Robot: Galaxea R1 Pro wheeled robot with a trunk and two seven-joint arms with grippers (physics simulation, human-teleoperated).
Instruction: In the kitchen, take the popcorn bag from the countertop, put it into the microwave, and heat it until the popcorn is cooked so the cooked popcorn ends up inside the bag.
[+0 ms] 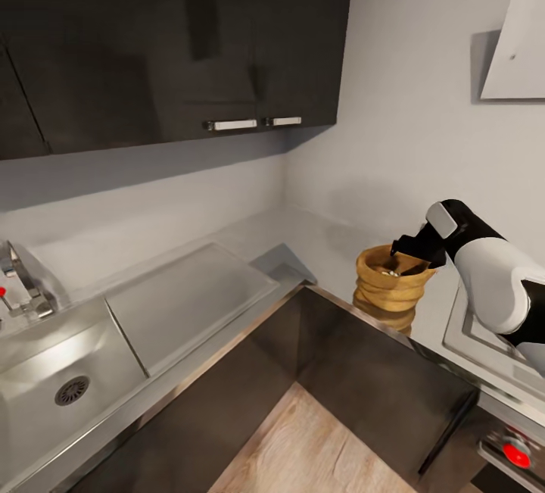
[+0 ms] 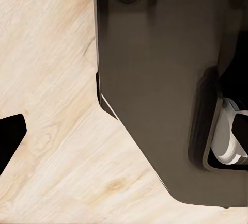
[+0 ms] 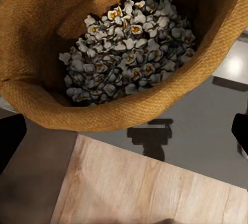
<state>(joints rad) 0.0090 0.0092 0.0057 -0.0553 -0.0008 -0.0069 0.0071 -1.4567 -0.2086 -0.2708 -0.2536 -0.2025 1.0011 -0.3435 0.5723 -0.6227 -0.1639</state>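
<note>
The mustard-yellow popcorn bag [image 1: 388,285] stands upright on the grey countertop [image 1: 318,239], near the inner corner and close to the front edge. My right gripper [image 1: 406,252] hangs just over the bag's rolled rim, on its right side, open. In the right wrist view the popcorn bag [image 3: 57,108] is close up, holding a heap of pale popcorn [image 3: 126,48], and the right gripper [image 3: 124,133] has its dark fingertips [image 3: 10,139] spread wide apart, holding nothing. My left gripper [image 2: 124,136] points down at the wooden floor, open and empty. The microwave is out of view.
A steel sink [image 1: 45,360] with a faucet [image 1: 19,281] and a draining board [image 1: 189,296] lie to the left. Dark wall cabinets [image 1: 174,39] hang above. A hob [image 1: 484,334], an oven's red knob [image 1: 516,453] and a hood [image 1: 518,46] are at the right.
</note>
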